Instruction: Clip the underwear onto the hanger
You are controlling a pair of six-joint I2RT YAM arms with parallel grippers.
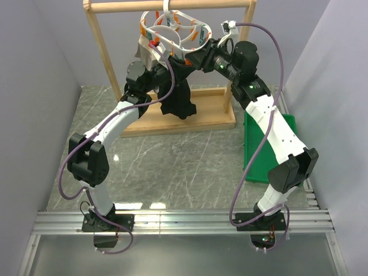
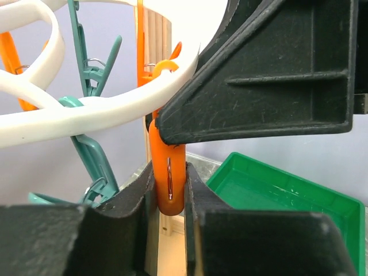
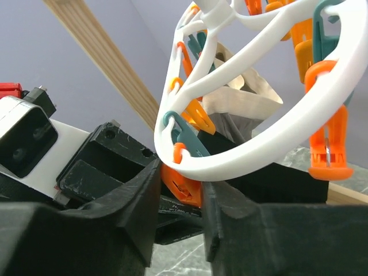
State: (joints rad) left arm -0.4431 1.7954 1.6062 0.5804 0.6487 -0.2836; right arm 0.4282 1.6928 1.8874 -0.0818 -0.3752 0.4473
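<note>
We judge the pegging step to be in hand. Our left pincer (image 2: 168, 172) is closed on the lower end of an orange peg (image 2: 168, 198), a pad pressing each side. Our right pincer (image 3: 181, 192) is opening around what looks like the same peg higher up, just under the white hanger (image 3: 270, 146) frame. The underwear (image 1: 183, 98) shows from above, as a black mass hanging below both pincers; whether it sits in the peg's mouth we cannot tell. Next, we think, the peg must be squeezed open and the fabric's edge fed up into it. Teal pegs (image 2: 89, 77) crowd left of the left pincer. A grey-beige garment (image 3: 241, 100) hangs beyond the right one, the wooden rack (image 3: 98, 52) rises behind, and a green tray (image 2: 287, 198) lies below.
</note>
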